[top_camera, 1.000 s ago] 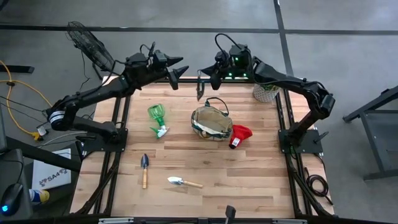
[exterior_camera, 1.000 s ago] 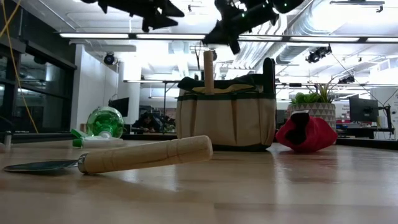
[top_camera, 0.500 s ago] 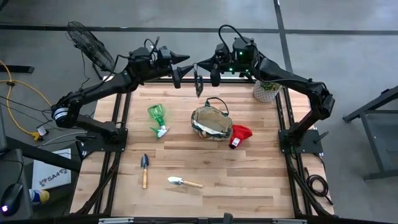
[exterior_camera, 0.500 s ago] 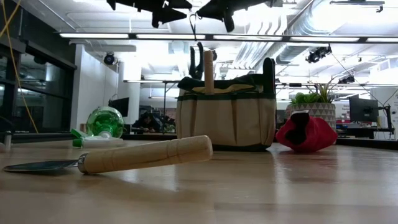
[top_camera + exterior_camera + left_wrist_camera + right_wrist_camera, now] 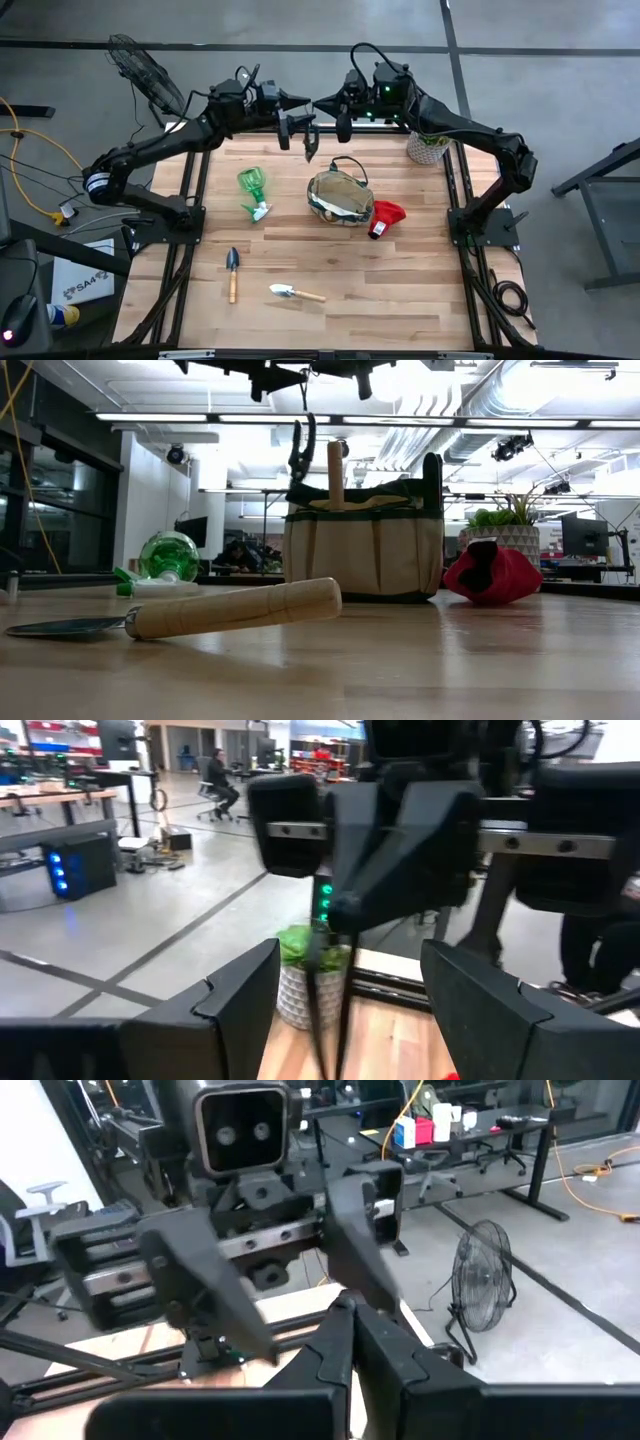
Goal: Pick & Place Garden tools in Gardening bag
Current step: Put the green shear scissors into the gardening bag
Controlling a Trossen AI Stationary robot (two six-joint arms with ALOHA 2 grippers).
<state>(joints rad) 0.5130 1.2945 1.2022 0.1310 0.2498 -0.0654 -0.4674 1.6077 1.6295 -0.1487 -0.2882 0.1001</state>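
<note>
Hanging from the right pincer (image 5: 313, 108), closed on its top end: black-handled pruners (image 5: 308, 143), up over the rear of the worktop (image 5: 400, 290).

Left pincer (image 5: 298, 110) faces the right one at close range, fingers (image 5: 245, 995) spread wide either side of the pruners, not touching per left wrist view. Low view: pruners (image 5: 301, 452) hang approx. vertical, above and beside the gardening bag (image 5: 340, 198); a wooden handle (image 5: 336, 474) stands upright in the bag. Bag sits mid-worktop. Green spray bottle (image 5: 254, 191) lies to its left side, apart; red item (image 5: 385, 217) just beside its right side. Two wooden-handled trowels near front: dark-bladed trowel (image 5: 233, 272) and pale-bladed trowel (image 5: 295, 293). Potted succulent (image 5: 427, 146) at rear right corner.
</note>
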